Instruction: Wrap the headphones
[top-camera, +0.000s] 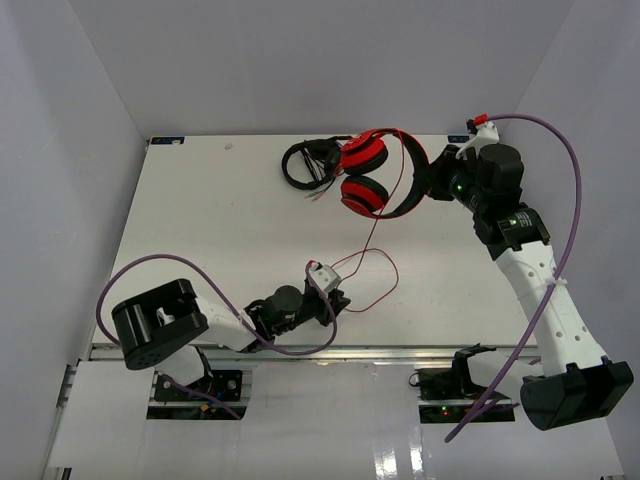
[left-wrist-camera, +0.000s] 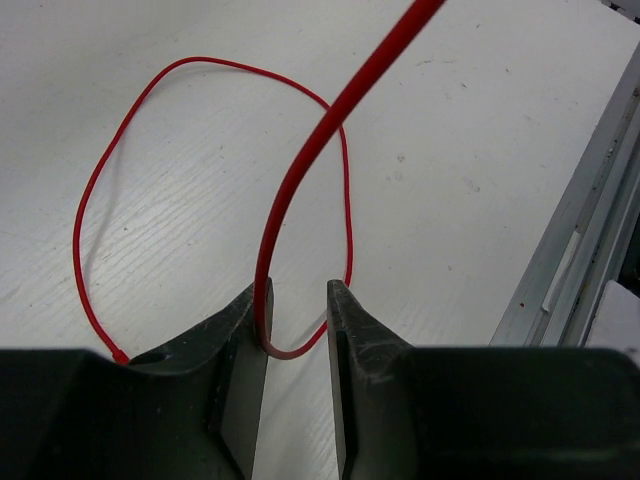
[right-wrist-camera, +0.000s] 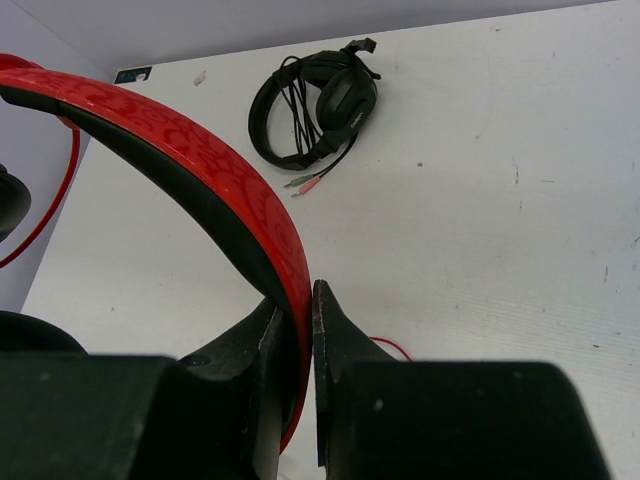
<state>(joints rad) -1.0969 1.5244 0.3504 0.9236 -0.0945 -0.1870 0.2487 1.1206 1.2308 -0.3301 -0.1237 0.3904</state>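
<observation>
Ops: Progress on the wrap?
Eng: Barely started. Left gripper (left-wrist-camera: 298, 295) at the near edge, jaws apart, red cable (left-wrist-camera: 292, 170) between them, unpinched. Cable lies looped loose on the surface (top-camera: 200, 220), none wound. Headphones (top-camera: 365, 175) far, right of centre; right gripper (right-wrist-camera: 300, 300) clamped on their headband (right-wrist-camera: 200, 150).

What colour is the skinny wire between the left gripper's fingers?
Red, like the headphones; the cable shows best in the left wrist view.

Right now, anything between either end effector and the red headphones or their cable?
Nothing visible. The right end effector is shut on the band of the red headphones; the cable runs through the open left end effector. The black headphones lie beside them, not in between.
</observation>
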